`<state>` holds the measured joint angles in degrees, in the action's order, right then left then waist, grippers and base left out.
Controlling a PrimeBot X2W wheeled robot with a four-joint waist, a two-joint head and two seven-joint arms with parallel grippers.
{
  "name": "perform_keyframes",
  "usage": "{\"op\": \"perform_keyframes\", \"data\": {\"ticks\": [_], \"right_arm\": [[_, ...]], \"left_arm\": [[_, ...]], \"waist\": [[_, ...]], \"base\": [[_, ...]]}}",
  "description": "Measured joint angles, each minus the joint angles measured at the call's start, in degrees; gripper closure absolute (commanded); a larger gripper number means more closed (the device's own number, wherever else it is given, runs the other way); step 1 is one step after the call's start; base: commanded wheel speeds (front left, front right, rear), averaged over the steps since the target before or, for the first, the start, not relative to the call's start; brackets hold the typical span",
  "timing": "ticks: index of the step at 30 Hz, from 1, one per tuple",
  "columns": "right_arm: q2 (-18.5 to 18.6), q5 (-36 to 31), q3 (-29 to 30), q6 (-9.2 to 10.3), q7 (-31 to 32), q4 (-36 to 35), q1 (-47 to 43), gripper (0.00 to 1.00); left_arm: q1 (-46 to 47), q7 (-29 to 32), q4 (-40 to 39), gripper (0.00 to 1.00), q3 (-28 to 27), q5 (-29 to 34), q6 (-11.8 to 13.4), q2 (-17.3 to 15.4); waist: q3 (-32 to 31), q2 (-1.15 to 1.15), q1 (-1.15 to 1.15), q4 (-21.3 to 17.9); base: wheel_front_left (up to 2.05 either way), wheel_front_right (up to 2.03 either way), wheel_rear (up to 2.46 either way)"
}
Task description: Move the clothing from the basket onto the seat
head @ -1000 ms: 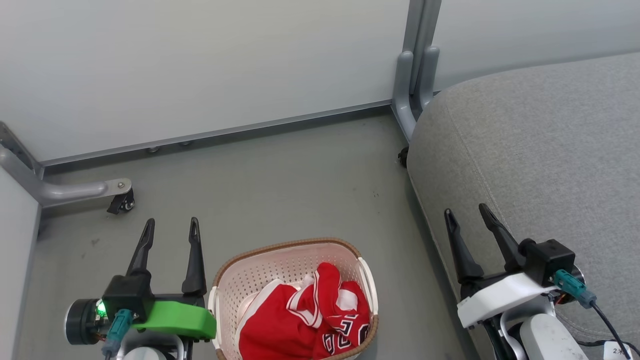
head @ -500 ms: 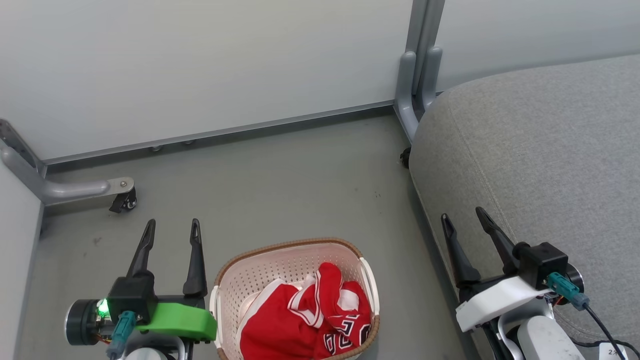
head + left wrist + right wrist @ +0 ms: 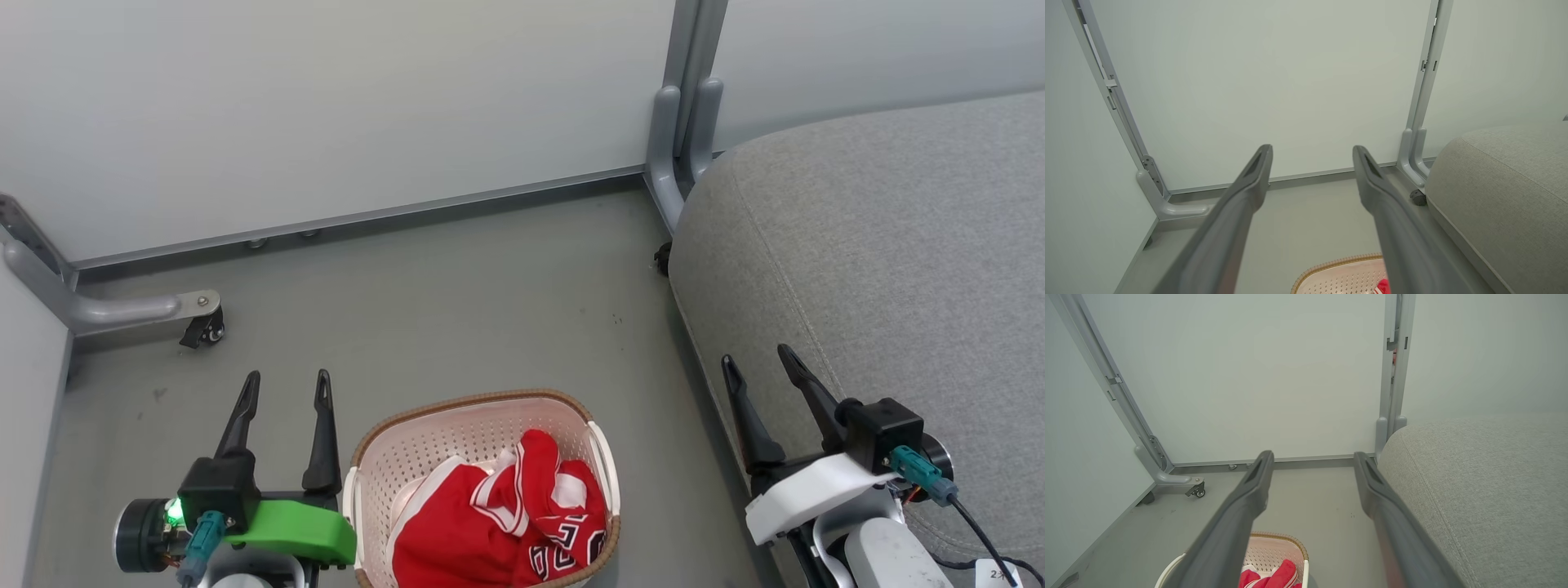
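While left gripper (image 3: 289, 374) & right gripper (image 3: 756, 354) hang spread, empty, clothing (image 3: 498, 523) lies in basket (image 3: 457, 406) on floor (image 3: 490, 310) beside seat (image 3: 898, 245). Step: pre-grasp — nothing transferred yet. Next: lower one gripper into basket, pinch fabric.

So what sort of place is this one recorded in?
Probably a staged test bay rather than a home: pale partition panels on metal feet with casters, a bare grey floor, and a grey seat beside a basket of clothing.
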<state>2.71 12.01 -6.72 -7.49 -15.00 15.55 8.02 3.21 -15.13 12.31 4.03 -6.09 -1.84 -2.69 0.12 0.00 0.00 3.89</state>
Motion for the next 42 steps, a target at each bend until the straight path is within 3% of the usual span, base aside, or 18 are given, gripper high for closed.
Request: {"op": "perform_keyframes", "data": {"ticks": [8, 20, 29, 42], "right_arm": [[0.0, 0.0, -0.4, 0.0, 0.0, -0.4, 0.8, 0.0], [0.0, 0.0, -0.7, 0.0, 0.0, -5.1, 5.4, 0.0], [0.1, 0.0, -1.6, 0.0, 0.0, -9.9, 11.6, 0.0], [0.1, 0.5, -2.2, 0.0, -0.1, -15.4, 18.3, 0.0]], "left_arm": [[0.5, 0.0, 0.3, 0.0, 0.2, -0.5, -0.2, 0.0], [8.3, 0.0, 5.6, 0.0, 1.7, 0.3, -3.2, -0.1], [17.8, 0.0, 12.8, 0.0, 5.1, 1.9, -5.0, -1.2], [29.8, 0.0, 24.3, 0.0, 11.5, 2.4, -5.5, -3.2]], "waist": [[0.9, 0.0, 0.0, -0.3], [5.8, 0.0, 0.0, -3.8], [13.3, 0.0, 0.0, -8.1], [26.3, 0.0, 0.0, -13.4]], "base": [[0.0, 0.0, 0.0], [0.0, 0.0, 0.0], [0.0, 0.0, 0.0], [0.0, 0.0, 0.0]]}}
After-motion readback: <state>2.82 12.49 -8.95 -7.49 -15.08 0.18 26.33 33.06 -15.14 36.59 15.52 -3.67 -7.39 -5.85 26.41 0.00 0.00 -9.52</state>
